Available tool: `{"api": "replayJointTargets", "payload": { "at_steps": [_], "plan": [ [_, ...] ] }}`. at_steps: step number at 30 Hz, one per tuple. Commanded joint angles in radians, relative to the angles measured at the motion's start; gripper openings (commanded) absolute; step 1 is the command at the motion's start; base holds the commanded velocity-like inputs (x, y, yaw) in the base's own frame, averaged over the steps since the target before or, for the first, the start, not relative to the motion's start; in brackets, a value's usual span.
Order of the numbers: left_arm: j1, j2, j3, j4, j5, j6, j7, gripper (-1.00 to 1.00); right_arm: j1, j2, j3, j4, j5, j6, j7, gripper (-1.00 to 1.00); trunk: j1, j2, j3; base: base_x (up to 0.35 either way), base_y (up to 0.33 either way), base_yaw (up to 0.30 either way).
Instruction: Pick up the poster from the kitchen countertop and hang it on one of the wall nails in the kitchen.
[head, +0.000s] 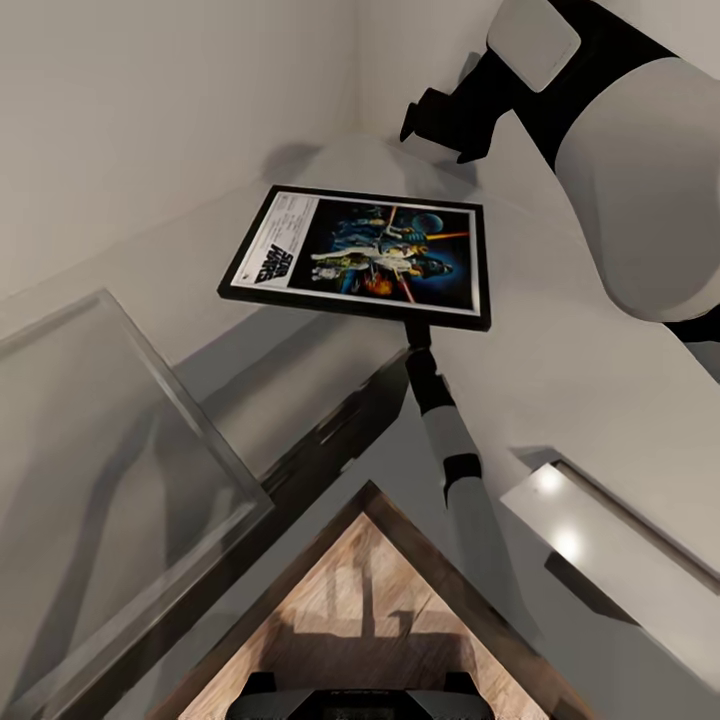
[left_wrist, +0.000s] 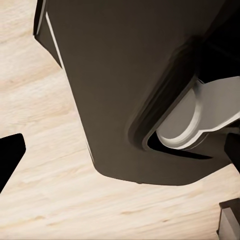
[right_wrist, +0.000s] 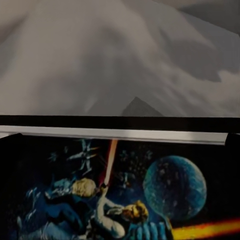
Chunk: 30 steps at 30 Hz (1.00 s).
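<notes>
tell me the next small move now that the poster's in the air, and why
Probably raise the poster a bit higher and turn it toward the wall. The right gripper grips its near frame edge, holding it roughly flat above the kitchen countertop, and no nail shows yet.

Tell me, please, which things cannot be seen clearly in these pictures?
- Right gripper: in the head view, the poster covers its fingers, so the grip is hidden.
- Floor: in the left wrist view, a dark robot part blocks much of it.
- Wall nails: none can be made out.
- Poster title strip: text too small to read.
</notes>
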Motion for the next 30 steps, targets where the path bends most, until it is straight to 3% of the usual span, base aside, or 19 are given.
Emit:
{"api": "replayJointTargets", "payload": {
  "at_steps": [1,30],
  "plan": [
    [0.001,0.000,0.002,-0.001,0.003,0.001,-0.005,1.00,0.000,0.000,-0.001,-0.001,-0.009,0.002,-0.009,1.00,0.000,0.000,-0.002,0.000,0.000,0.000],
    [0.001,0.000,0.002,-0.001,0.003,0.000,-0.005,1.00,0.000,0.000,-0.001,-0.005,-0.009,-0.002,-0.009,1.00,0.000,0.000,-0.049,0.000,0.000,0.000]
  ]
}}
